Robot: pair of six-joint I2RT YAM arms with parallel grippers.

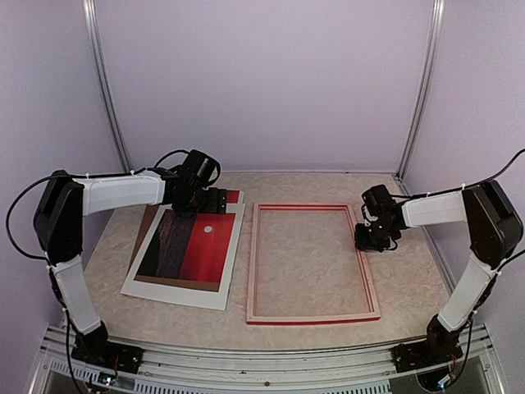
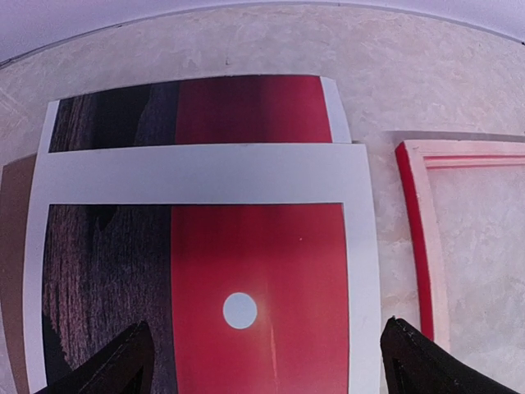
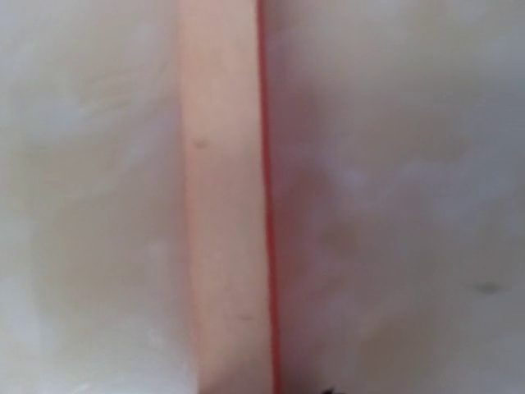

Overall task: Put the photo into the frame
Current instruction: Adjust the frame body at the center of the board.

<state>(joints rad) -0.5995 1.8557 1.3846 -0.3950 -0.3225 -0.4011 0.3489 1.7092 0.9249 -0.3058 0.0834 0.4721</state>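
The photo [image 1: 187, 245], half red with a white dot and half dark, lies left of centre under a white mat [image 1: 231, 258]; its far strip [image 2: 246, 111] sticks out past the mat. My left gripper [image 1: 215, 201] hovers over the far end of that stack, open, its dark fingertips [image 2: 123, 365] wide on either side of the white dot with nothing between them. The frame [image 1: 252, 263] lies flat at centre, pale wood up. My right gripper [image 1: 367, 240] is down at its right rail [image 3: 225, 205]; its fingers are almost entirely out of the right wrist view.
A brown backing board [image 1: 148, 223] lies under the mat and photo, showing along their left side. The frame's red-edged corner [image 2: 422, 238] lies just right of the mat. Walls and metal posts close the back and sides.
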